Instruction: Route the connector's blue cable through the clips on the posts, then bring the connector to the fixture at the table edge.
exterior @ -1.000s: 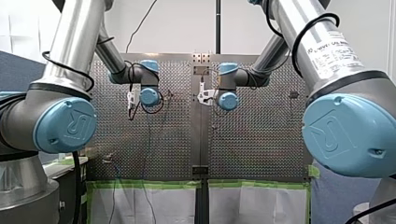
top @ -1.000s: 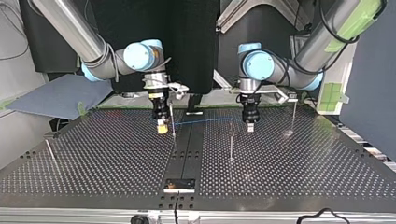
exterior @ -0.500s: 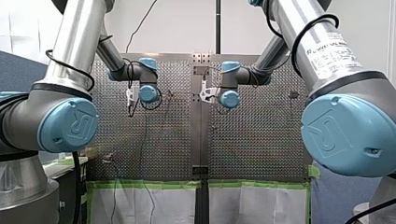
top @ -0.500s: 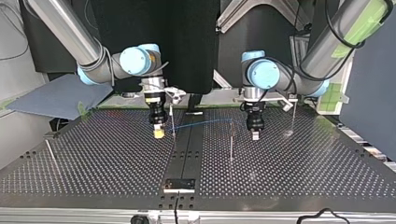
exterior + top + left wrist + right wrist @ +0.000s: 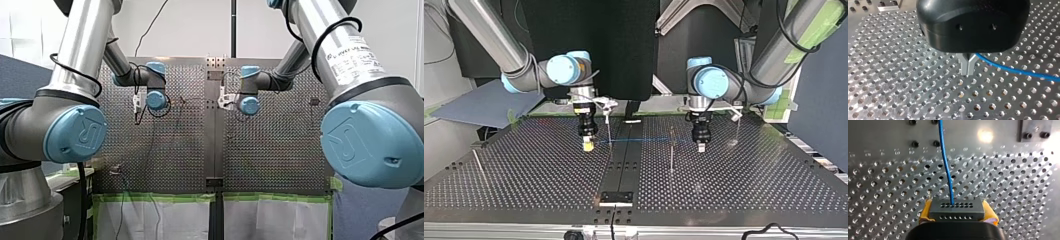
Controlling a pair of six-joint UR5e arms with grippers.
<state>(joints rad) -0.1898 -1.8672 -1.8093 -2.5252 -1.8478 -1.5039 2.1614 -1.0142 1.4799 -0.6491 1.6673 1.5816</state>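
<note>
Across the top view's middle, the cable (image 5: 644, 139) runs taut between my right fingers (image 5: 926, 211) clamping the connector (image 5: 956, 208) and my left fingers (image 5: 967, 67) pinching it; overpulling could slip either grip.

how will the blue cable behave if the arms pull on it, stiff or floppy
Probably floppy: the blue cable bends in a soft curve ahead of the connector. It likely holds a line only under tension: in the top view it runs nearly straight between my right gripper and my left gripper. It looks thin, so likely light.
</note>
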